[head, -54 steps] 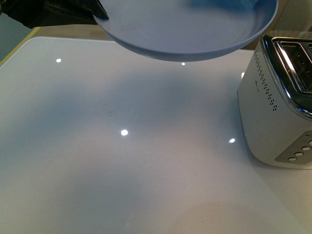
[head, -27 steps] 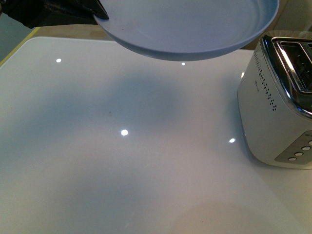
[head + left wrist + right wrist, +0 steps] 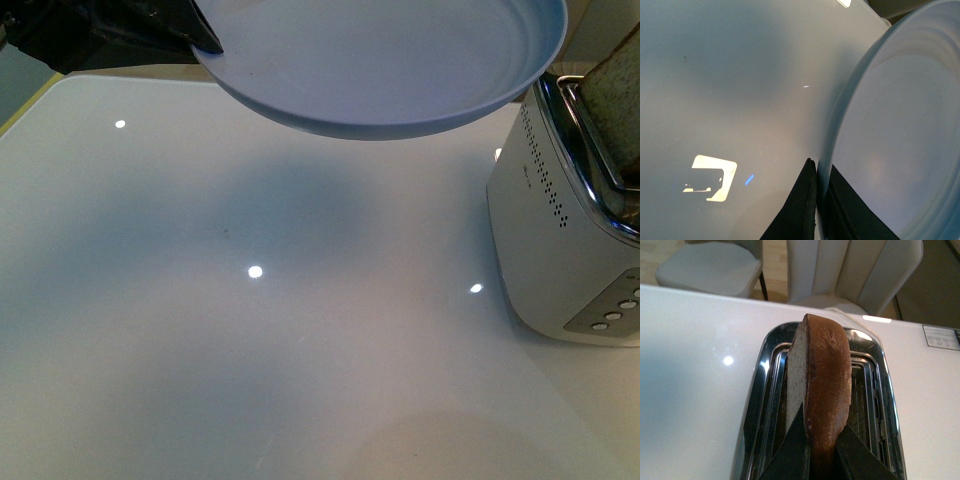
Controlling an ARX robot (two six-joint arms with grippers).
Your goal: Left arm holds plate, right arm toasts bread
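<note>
The plate (image 3: pixel 380 60), round, smooth and pale blue-grey, with a shallow raised rim and faint concentric rings, is held tilted in the air above the far edge of the glossy white table (image 3: pixel 250 350); its upper part is cut off by the frame. Its rim is pinched by the left gripper (image 3: pixel 820 172), whose black angular jaws are closed down to the rim's thickness, one on each face. The arm behind them is seen only as a dark mass over the table's far left corner. The toaster (image 3: pixel 560 230), a white box with a polished chrome top and rows of small holes, is stood at the frame's right edge, partly cut off. The bread (image 3: pixel 822 385), a coarse light-brown slice with a darker rounded crust, is held upright over one slot. It is clamped on both faces by the right gripper (image 3: pixel 821 440), of which only the black jaw tips are shown. How far the slice is sunk cannot be told, its lower part being hidden
</note>
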